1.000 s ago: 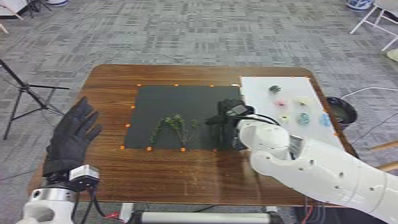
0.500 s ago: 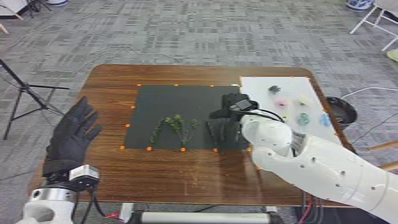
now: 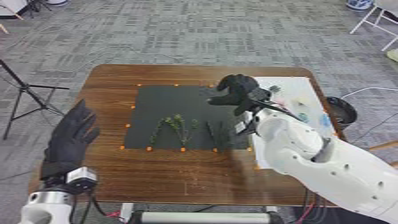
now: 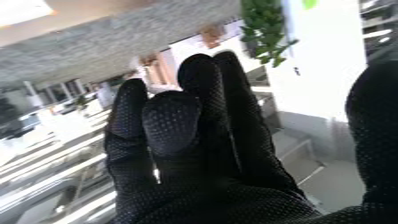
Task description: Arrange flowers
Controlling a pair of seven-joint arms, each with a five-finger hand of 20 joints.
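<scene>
flowers (image 3: 303, 117) in soft blues and pinks lie on the white sheet (image 3: 298, 83) at the right of the frame, while leafy green sprigs (image 3: 177, 123) sit on the dark mat (image 3: 160, 102) near the centre. the right hand (image 3: 242, 95) has just drawn up the mat to its upper right corner, leaving thin dark stems (image 3: 211, 131) beside the sprigs; its fingers are extended, released from any hold. that suggests the stems are down and the green sprigs should come next. the left hand (image 3: 67, 135), relaxed and empty, waits at the left edge.
</scene>
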